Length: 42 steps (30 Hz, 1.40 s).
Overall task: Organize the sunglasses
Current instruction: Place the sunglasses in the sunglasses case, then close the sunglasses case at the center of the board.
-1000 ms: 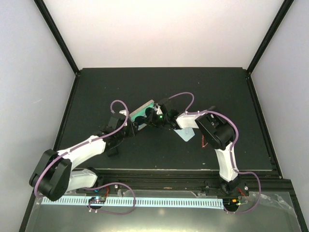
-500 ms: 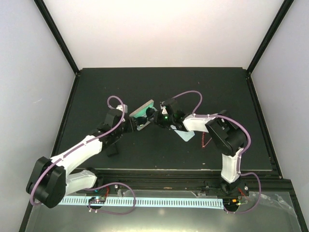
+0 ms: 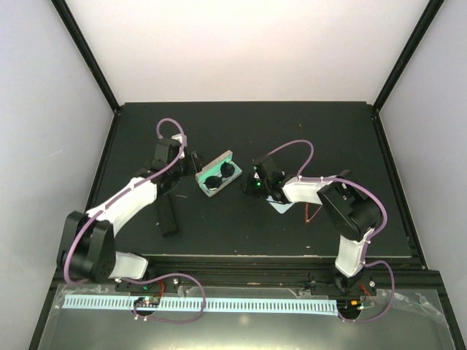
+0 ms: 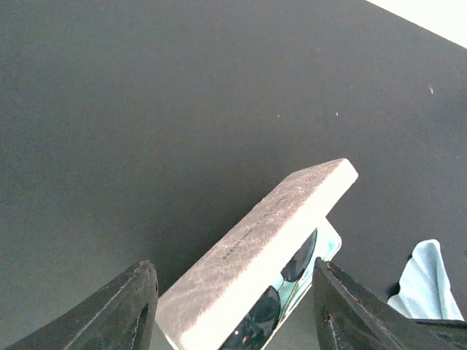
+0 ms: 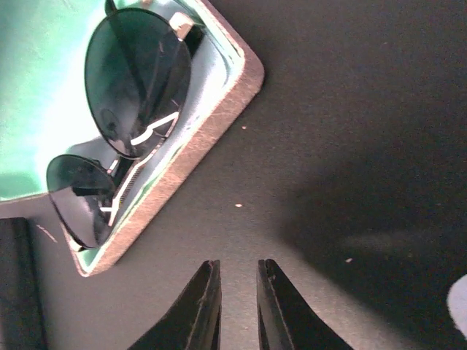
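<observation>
**Both end effectors pulled back from the loaded case**

Since a second ago the two arms have drawn apart, leaving the open beige case (image 3: 218, 175) alone at mid-tabletop. The left end effector (image 3: 193, 162) now sits just beside the case at its 10 o'clock. Its fingers are spread wide and hold nothing. The right end effector (image 5: 237, 273) stands off at the case's 4 o'clock, its fingers drawn almost together on nothing.

The black sunglasses (image 5: 124, 131) lie folded inside the case on its green lining. The lid (image 4: 255, 233) stands tilted up. The red-framed sunglasses (image 3: 310, 212) lie on the tabletop (image 3: 292, 131) toward 4 o'clock, just past a light blue cloth (image 3: 281, 204). A black case (image 3: 168, 216) lies at 8 o'clock of the beige one.

Stowing the first pair looks done. The next move is probably to shut this lid or fetch the red pair, which needs a careful pinch on its thin frame.

The left arm bends at the elbow, its forearm running toward 2 o'clock. The right arm folds at the elbow, its forearm running toward 9 o'clock.
</observation>
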### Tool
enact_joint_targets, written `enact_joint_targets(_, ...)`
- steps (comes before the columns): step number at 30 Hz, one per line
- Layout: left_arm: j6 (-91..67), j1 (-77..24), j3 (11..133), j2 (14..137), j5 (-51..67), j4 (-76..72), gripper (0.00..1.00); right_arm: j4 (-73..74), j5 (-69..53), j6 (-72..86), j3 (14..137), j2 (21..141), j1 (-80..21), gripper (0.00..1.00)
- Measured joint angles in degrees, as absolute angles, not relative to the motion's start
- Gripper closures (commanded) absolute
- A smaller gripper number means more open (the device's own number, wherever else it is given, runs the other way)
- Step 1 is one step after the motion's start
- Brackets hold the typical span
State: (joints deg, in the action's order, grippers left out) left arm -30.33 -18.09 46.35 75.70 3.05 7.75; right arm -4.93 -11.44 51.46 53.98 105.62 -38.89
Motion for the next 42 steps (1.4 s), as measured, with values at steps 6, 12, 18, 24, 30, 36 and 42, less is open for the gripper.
enact_joint_targets(6,-27.5,-16.6,51.4,85.8,12.2,7.7,0.47,-3.2,-11.0,50.5,54.8,107.0,-38.9,0.85)
enact_joint_targets(12,-25.3,-16.5,53.5,90.8,18.2,7.2,0.60,-3.1,-12.4,49.8,57.8,110.3,-38.9,0.87)
enact_joint_targets(18,-22.7,-16.1,54.3,93.2,20.9,6.2,0.75,-3.3,-13.6,49.8,60.7,112.8,-38.9,0.89)
enact_joint_targets(24,-21.7,-15.9,54.2,94.3,24.2,5.5,0.82,-3.4,-13.8,50.5,63.0,114.8,-38.9,0.91)
enact_joint_targets(30,-21.5,-15.8,53.2,94.2,26.3,4.1,0.82,-3.2,-14.0,51.6,64.1,115.6,-38.9,0.92)
enact_joint_targets(36,-21.6,-15.8,51.5,94.3,28.3,1.6,0.82,-3.3,-14.3,52.6,65.0,116.4,-38.8,0.92)
enact_joint_targets(42,-22.2,-17.7,51.3,95.7,28.4,-0.1,0.82,-3.7,-14.6,53.1,65.2,116.7,-38.7,0.92)
